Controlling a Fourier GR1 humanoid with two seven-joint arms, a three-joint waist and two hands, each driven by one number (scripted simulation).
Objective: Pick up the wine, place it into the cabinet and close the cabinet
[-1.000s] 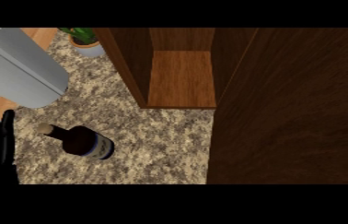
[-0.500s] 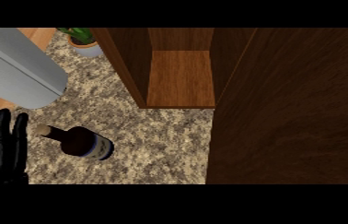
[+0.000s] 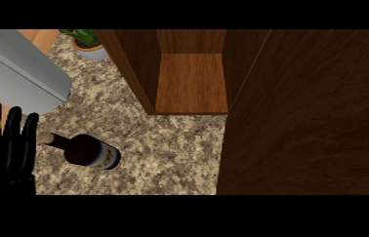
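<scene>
Here the wine bottle (image 3: 86,150) is seen standing near the counter's (image 3: 166,143) left edge, untouched. The left hand (image 3: 18,150) is held beside its neck, fingers straight and holding nothing. Nudged sideways, the bottle could be tipped over.

You see the wine bottle (image 3: 88,151) on the counter (image 3: 173,138), lower left, with the left hand (image 3: 17,148) just left of it. The open cabinet (image 3: 189,80) stands behind it to the right, a potted plant (image 3: 88,43) far left.
</scene>
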